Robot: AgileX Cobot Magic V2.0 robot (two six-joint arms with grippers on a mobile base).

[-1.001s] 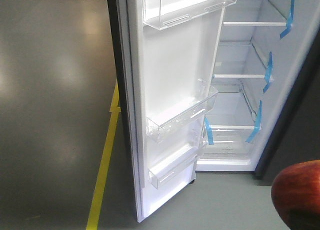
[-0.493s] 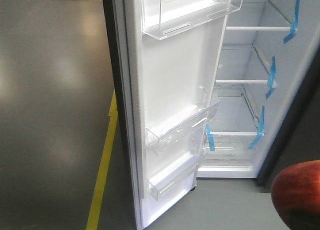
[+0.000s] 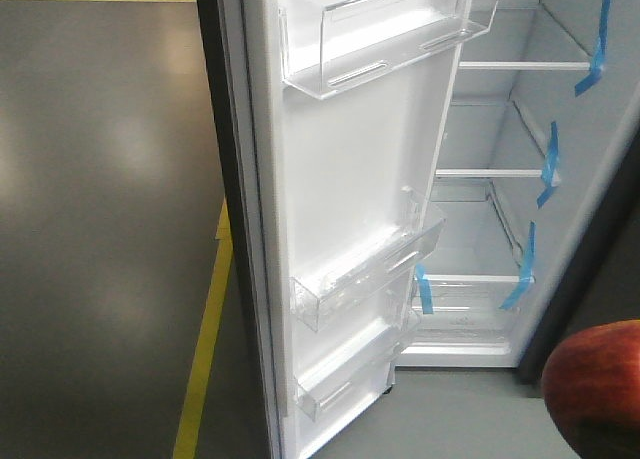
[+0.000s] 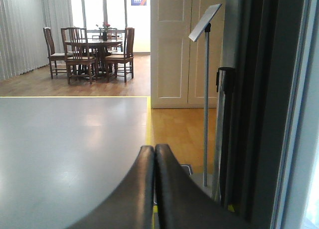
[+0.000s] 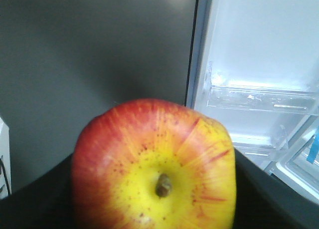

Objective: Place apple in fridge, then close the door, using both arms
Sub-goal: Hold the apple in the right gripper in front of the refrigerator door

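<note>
Red-and-yellow round apple [image 5: 154,164] clamped in right gripper [image 5: 154,209]. Black fingers [image 5: 35,204] press both flanks, and the stem dimple faces the wrist camera. In the front view the apple [image 3: 595,379] shows at the lower right corner, outside the tall dark-grey fridge [image 3: 480,219] and apart from its white interior. Tall white-lined door [image 3: 350,179] stands wide open to the left of the compartment, with clear plastic bins [image 3: 370,264] on its lining. Glass shelves [image 3: 520,67] inside are marked with blue tape strips [image 3: 548,164]. Yellow floor line [image 3: 205,349] runs left of the door. Left gripper [image 4: 154,154]: jaws pressed together, nothing between them. Wooden dining table with chairs [image 4: 92,52] stands far behind it.
</note>
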